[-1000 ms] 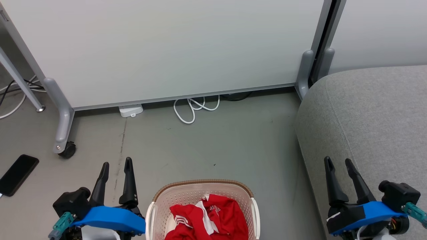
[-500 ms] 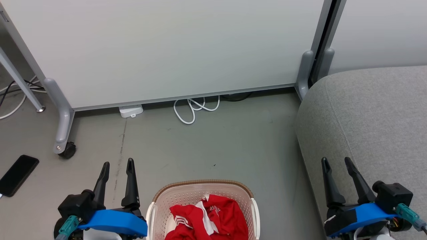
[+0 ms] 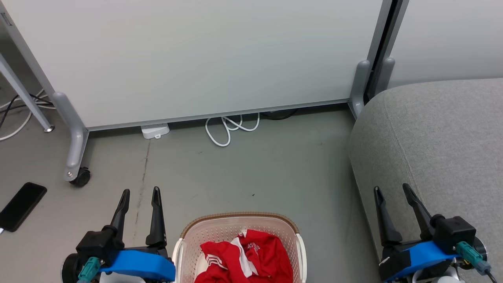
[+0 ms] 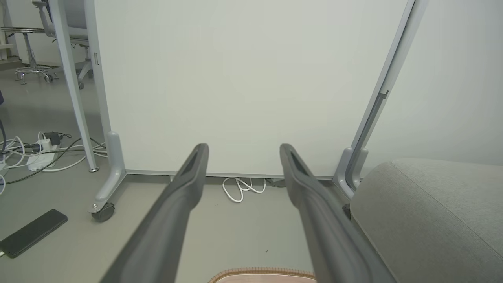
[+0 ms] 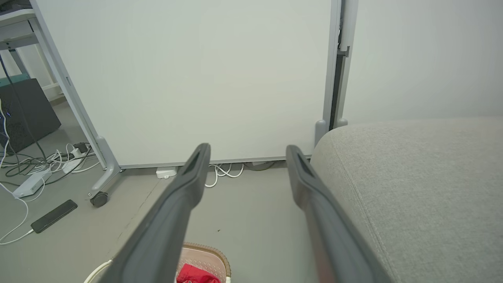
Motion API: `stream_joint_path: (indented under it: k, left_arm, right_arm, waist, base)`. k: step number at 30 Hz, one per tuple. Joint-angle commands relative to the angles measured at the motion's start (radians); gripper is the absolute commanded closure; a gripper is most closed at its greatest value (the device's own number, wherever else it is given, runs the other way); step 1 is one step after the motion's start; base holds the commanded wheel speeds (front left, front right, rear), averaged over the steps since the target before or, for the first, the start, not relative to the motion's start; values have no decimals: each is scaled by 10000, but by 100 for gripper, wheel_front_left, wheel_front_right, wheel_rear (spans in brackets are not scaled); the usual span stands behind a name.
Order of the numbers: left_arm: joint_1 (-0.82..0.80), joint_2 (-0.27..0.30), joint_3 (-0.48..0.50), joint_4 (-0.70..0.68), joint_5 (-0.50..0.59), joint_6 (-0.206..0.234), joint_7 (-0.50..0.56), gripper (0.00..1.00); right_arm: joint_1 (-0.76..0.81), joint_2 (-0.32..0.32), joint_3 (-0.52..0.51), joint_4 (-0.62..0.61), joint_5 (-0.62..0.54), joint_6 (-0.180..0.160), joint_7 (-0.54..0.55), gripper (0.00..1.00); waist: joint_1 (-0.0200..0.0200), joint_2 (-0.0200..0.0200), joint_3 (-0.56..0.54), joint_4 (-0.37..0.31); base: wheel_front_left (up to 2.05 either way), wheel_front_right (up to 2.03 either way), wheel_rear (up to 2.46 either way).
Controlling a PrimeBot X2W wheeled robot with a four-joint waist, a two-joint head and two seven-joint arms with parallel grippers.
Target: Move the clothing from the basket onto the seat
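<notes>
Crumpled red clothing [image 3: 245, 257] with white trim lies in the cream perforated basket [image 3: 188, 239] at the bottom centre of the head view; a red corner of the clothing [image 5: 196, 275] also shows in the right wrist view. The grey seat [image 3: 436, 137] fills the right side. My left gripper [image 3: 140, 192] stands open just left of the basket, fingers pointing forward, nothing between them. My right gripper [image 3: 392, 188] is open too, over the seat's front left edge, holding nothing. The basket's brown rim [image 4: 261, 272] peeks into the left wrist view.
A white wheeled partition [image 3: 196, 59] stands ahead, its castor [image 3: 80, 177] at the left. A white cable [image 3: 228, 127] and a small white box [image 3: 154, 130] lie at its foot. A black phone [image 3: 21, 204] rests on the floor at the far left.
Both arms have drawn slightly back and turned a little; the left gripper's fingers now stand more upright. The clothing and basket have not moved.
</notes>
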Motion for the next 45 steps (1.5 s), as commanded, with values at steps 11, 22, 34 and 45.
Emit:
stream_joint_path:
  k: [11, 22, 34, 45]
  left_arm:
    - [64, -114, 155, 3, 898, -141, -257, 0]
    - [176, -221, 168, -13, 1725, -143, -463, 0]
    - [142, -283, 283, 30, 1843, -208, -486, 0]
    - [124, -332, 632, 389, 1706, 104, -477, 0]
  right_arm:
    - [-82, -66, -25, -53, -940, 24, -277, 0]
    - [17, -69, 13, -135, -1726, 25, -482, 0]
    - [-1, -68, 14, -198, -1746, 26, -506, 0]
    - [-393, -64, 430, -337, -1583, 24, -503, 0]
  waist:
    - [0, 0, -25, -30]
    - [0, 0, -53, -42]
    - [0, 0, 33, -63]
    - [0, 0, 607, -772]
  base:
    - [0, 0, 0]
    - [0, 0, 0]
    - [0, 0, 0]
    - [0, 0, 0]
